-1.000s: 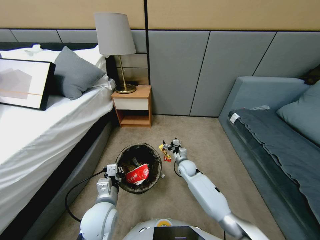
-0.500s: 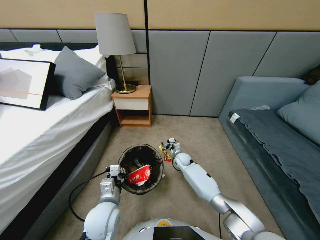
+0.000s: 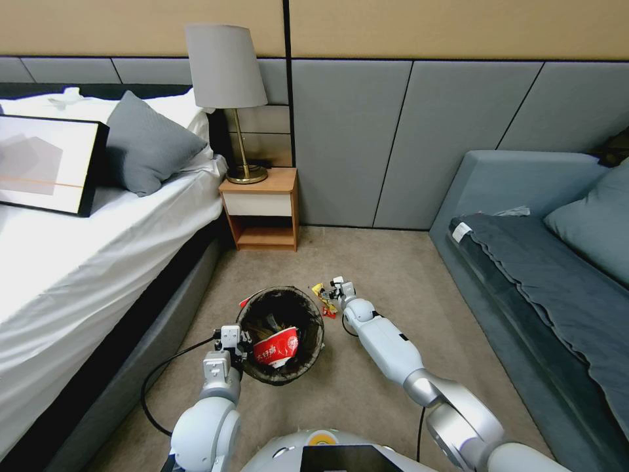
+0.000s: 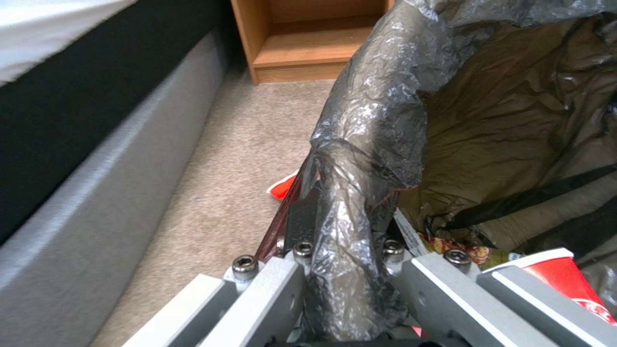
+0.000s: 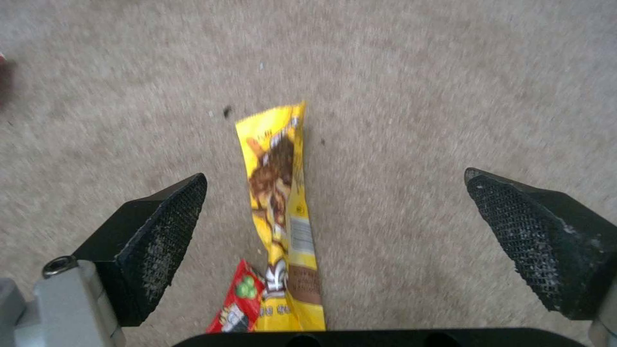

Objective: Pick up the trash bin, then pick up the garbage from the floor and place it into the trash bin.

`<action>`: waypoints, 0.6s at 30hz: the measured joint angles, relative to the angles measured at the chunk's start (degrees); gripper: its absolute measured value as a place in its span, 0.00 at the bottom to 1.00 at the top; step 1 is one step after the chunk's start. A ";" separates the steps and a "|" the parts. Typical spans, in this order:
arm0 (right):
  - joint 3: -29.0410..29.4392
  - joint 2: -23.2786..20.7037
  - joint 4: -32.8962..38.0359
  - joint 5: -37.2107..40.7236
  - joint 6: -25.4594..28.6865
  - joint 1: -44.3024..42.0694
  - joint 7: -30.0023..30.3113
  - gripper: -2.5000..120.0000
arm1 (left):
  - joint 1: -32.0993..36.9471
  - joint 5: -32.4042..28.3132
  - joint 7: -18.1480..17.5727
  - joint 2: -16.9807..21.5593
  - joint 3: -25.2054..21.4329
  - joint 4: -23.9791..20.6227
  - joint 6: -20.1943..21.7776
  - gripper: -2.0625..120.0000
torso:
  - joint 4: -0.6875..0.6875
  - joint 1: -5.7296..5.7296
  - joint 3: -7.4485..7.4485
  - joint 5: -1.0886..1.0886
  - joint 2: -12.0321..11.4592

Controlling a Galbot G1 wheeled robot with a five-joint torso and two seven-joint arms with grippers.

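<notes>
1. Two grippers are at work. The left gripper (image 3: 232,341), in the lower centre-left of the head view, is pinched on the bag-covered rim of the trash bin (image 3: 280,331); in the left wrist view the folded dark bag (image 4: 360,202) sits squeezed between its jaws. The bin is in the lower middle of the frame, on or just above the carpet (image 3: 393,275), with a red cup (image 3: 276,346) inside.

2. The right gripper (image 3: 337,288) is low, just right of the bin, with its fingers (image 5: 161,236) spread wide on both sides of the yellow wrapper (image 5: 283,193), which lies flat on the carpet. A small red wrapper (image 5: 239,301) touches its near end.

3. Possible trouble with the pick: the yellow wrapper is thin and flat, so I think the pads may close above it, or push it along the carpet, if the gripper is not low enough.

4. The red wrapper is so close that it may be caught half-way and fall.

5. The bin hangs by one edge only. The smooth bag may slip on the rim, or the bin may tilt, and then the cup could come out.

6. A bin this close may be knocked when the right arm turns toward it.
</notes>
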 joint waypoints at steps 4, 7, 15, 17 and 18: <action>1.50 1.08 -2.47 -1.37 0.84 0.07 -0.90 0.84 | 0.35 0.45 -0.03 0.13 -0.03 -0.09 0.11 0.02 | -0.02 0.00 0.00 -0.01 0.00; 2.54 2.24 -4.52 -2.30 1.30 0.45 -1.62 0.84 | 0.73 0.95 -0.05 -0.05 0.33 -0.01 0.11 0.02 | -0.01 0.00 0.00 0.00 0.00; 4.02 5.29 -9.61 -4.36 2.64 1.61 -2.43 0.84 | 1.71 2.23 -0.08 -0.36 0.78 0.14 -0.27 0.02 | 0.00 0.00 0.00 0.00 0.00; 4.11 5.58 -10.03 -4.59 2.69 1.66 -2.55 0.84 | 1.80 2.39 -0.08 -0.41 0.86 0.19 -0.37 0.02 | 0.01 0.00 0.00 0.00 0.00; 4.30 6.12 -10.78 -5.05 2.73 1.78 -2.60 0.84 | 1.85 2.64 -0.08 -0.53 1.04 0.28 -0.52 0.02 | 0.00 0.00 0.00 -0.01 0.00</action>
